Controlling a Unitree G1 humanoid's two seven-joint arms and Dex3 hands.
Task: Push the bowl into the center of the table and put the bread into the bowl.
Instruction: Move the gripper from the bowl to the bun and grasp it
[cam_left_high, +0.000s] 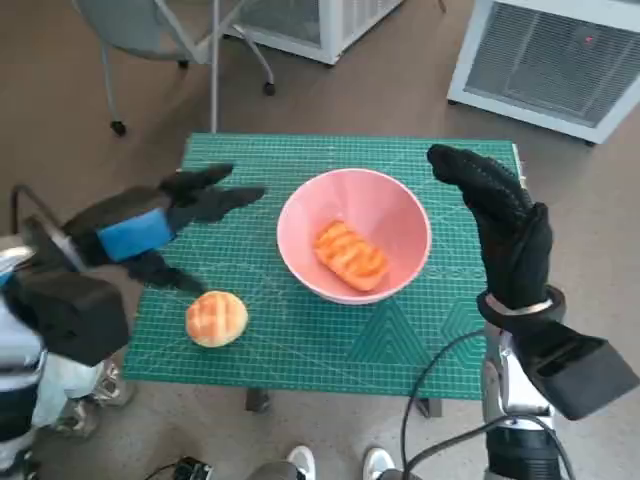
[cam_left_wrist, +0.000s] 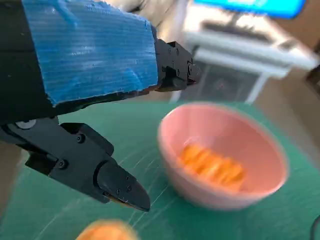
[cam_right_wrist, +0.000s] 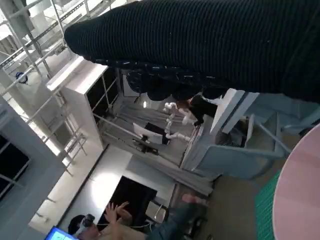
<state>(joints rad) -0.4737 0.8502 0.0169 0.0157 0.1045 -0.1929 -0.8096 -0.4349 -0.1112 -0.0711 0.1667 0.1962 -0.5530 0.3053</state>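
Head and left wrist views: round bun (cam_left_high: 216, 318) near table (cam_left_high: 300, 150) front-left corner
Bowl (cam_left_high: 354, 247): smooth pink, ridged orange bread (cam_left_high: 351, 254) inside
Left hand (cam_left_high: 165, 225): fingers spread, empty
Right hand (cam_left_high: 495, 222): flat, empty

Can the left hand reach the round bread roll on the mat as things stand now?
Probably yes. The left hand is open, holds nothing, and nothing lies between it and the round bread roll.
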